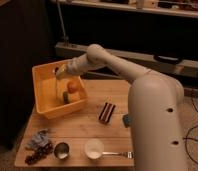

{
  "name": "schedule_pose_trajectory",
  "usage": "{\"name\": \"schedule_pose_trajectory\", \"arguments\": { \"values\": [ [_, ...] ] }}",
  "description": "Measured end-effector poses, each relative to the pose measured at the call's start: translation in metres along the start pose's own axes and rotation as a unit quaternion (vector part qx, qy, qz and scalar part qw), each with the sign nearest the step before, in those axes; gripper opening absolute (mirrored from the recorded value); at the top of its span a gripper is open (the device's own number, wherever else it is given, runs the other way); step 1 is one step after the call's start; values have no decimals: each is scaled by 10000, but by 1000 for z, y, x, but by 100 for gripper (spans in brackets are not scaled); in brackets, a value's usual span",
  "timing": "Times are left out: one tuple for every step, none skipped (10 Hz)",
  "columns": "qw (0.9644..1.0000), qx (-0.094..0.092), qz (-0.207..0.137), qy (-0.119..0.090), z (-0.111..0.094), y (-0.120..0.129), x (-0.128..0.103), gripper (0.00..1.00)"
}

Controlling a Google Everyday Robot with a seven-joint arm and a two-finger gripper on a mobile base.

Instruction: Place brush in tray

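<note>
Meanwhile the dark, striped brush (107, 111) lies at four o'clock from the yellow tray (52, 109). The gripper (60, 72) hangs over that tray; I cannot tell its state.

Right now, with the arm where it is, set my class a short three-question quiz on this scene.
1. True or false: the tool is above the yellow plastic tray.
2. Which of these lies nearest the small round metal cup? A the white round bowl; B the dark striped block; C the orange round object in the tray.
3. Short answer: what lies beside the bunch of dark grapes, just farther from the camera?

Key: 1 true. 2 A. 3 the crumpled blue-grey cloth.
</note>
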Motion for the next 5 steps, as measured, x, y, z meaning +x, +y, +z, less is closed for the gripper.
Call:
{"name": "schedule_pose_trajectory", "arguments": {
  "values": [
    [10000, 43, -17, 25, 3, 0, 1, 63],
    [10000, 59, -14, 15, 0, -3, 1, 63],
    [10000, 85, -10, 11, 0, -6, 1, 63],
    [10000, 86, -17, 19, 1, -5, 1, 63],
    [10000, 81, -21, 21, 1, -5, 1, 63]
  ]
}}
